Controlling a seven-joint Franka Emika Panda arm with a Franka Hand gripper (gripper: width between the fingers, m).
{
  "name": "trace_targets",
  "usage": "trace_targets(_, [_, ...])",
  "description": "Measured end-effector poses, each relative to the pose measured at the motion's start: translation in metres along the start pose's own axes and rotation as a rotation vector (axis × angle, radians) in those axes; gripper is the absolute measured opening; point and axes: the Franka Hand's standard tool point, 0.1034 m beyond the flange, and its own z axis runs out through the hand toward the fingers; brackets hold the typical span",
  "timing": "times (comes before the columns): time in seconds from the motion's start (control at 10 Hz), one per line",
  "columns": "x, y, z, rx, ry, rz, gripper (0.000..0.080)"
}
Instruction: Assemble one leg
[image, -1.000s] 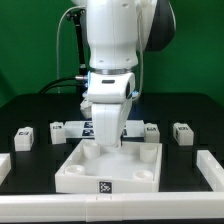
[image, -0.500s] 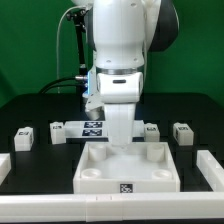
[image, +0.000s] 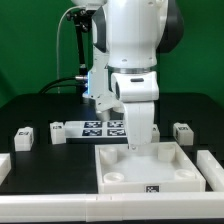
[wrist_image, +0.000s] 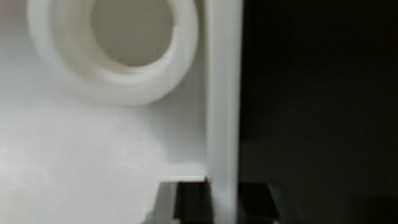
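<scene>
Black table (image: 40, 108), green backdrop: the gripper (image: 140, 147) is pinched narrow on a wall of the white tray (image: 125, 182). No leg appears fitted yet. One leg (image: 183, 131) lies loose near the tray at the exterior view's right, and other legs (image: 22, 136) lie at its left.

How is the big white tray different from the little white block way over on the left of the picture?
The tray is much bigger than the leg at the exterior view's far left. The tray is a hollow dish with round holes near its corners; the leg is a plain block. The gripper pinches the tray's wall, while the leg lies untouched. Both are white with a black-and-white marker.
</scene>
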Motion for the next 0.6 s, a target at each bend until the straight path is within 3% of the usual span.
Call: trace_targets(0.6, [0.026,0.008,0.0,-0.008,0.003,0.072,0.0057])
